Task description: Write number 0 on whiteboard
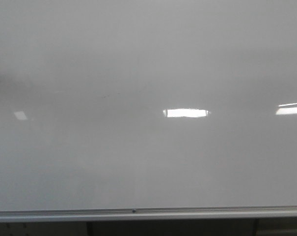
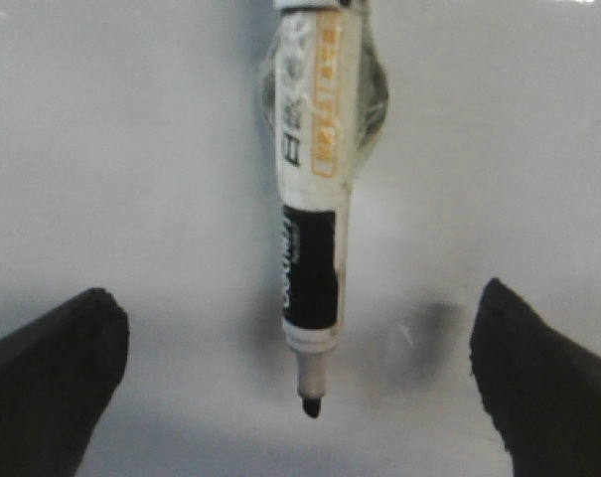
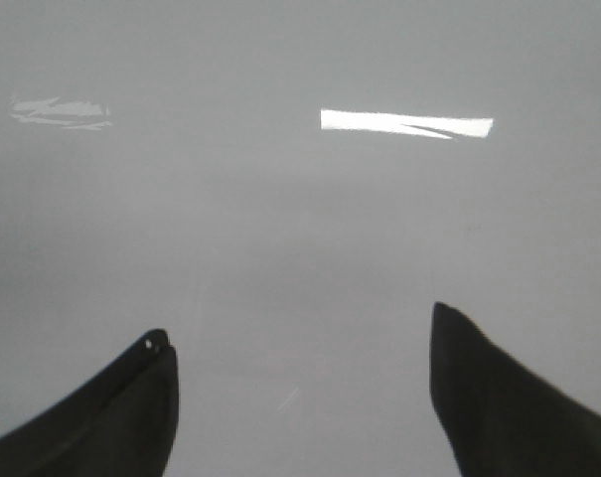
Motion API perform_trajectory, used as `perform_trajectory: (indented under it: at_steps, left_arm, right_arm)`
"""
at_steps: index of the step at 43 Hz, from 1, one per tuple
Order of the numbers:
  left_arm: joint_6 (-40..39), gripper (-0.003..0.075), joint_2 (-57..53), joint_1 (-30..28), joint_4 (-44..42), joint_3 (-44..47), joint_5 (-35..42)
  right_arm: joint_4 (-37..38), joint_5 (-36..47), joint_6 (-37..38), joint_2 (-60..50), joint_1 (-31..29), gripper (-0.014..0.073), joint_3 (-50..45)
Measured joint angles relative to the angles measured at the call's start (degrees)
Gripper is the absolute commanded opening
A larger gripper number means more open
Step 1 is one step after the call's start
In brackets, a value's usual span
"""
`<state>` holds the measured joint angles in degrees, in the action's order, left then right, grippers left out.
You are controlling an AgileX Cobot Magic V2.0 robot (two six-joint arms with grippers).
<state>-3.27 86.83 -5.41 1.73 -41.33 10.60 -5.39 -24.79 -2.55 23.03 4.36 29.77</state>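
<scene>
Whiteboard (image 1: 148,162) fills every view; both tools, left (image 2: 298,383) and right (image 3: 300,393), spread wide, grasping nothing

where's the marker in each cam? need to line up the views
Front view: not in it; only the whiteboard with its silver edge strip shows.
Left wrist view: the marker is at centre, tip pointing down between the spread left fingers.
Right wrist view: not in it; the right fingers are spread with nothing between them.
Shared landmark: the glossy whiteboard surface, behind everything in all three views.
</scene>
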Motion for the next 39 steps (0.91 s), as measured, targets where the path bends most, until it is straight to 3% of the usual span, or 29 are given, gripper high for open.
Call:
perform_trajectory:
  at_steps: [15, 27, 39]
  left_arm:
    - [0.0, 0.0293, 0.93, 0.0, -0.11, -0.02, 2.93]
    - [0.0, -0.0013, 0.93, 0.0, -0.11, -0.02, 2.93]
    - [0.0, -0.0019, 0.47, 0.12, -0.32, -0.26, 1.09]
  right_arm:
    - [0.0, 0.0, 0.0, 0.0, 0.0, 0.0551, 0.0]
    - [0.0, 0.0, 0.0, 0.0, 0.0, 0.0551, 0.0]
    - [0.0, 0.0, 0.0, 0.0, 0.0, 0.0551, 0.0]
